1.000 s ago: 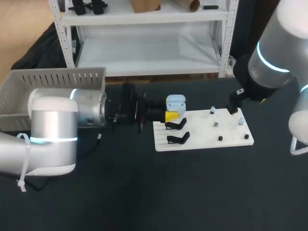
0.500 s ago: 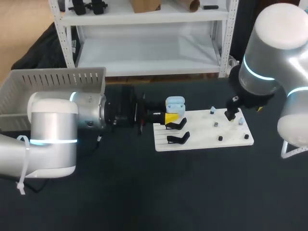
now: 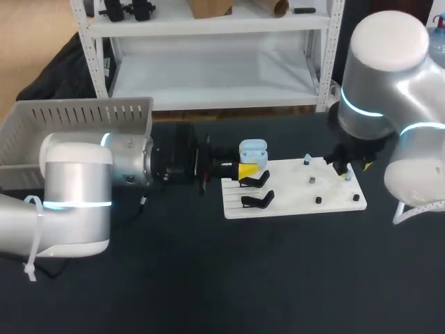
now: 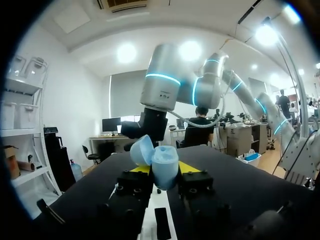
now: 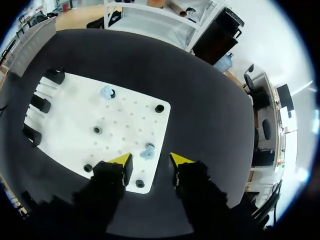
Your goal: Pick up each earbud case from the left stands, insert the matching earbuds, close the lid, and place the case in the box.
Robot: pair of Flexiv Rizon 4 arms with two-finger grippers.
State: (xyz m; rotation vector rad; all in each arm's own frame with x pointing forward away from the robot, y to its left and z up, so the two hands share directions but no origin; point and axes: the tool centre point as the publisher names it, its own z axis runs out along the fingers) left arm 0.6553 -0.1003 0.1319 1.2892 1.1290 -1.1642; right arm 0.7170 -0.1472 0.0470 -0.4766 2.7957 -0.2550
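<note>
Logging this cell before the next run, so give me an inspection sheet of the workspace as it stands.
Surface: dark table with a white board on it.
Job's things: light-blue case, lid open, in the left claw; black stands at the board's left end; two blue earbuds on the board; grey box at the table's far left.
Clutter: nothing seen.
Grippers: left claw shut on the case; right claw open, above one earbud.
Cables: white loop hanging off the left arm.
Surroundings: white shelf with items behind the table; office with desks and people beyond.
</note>
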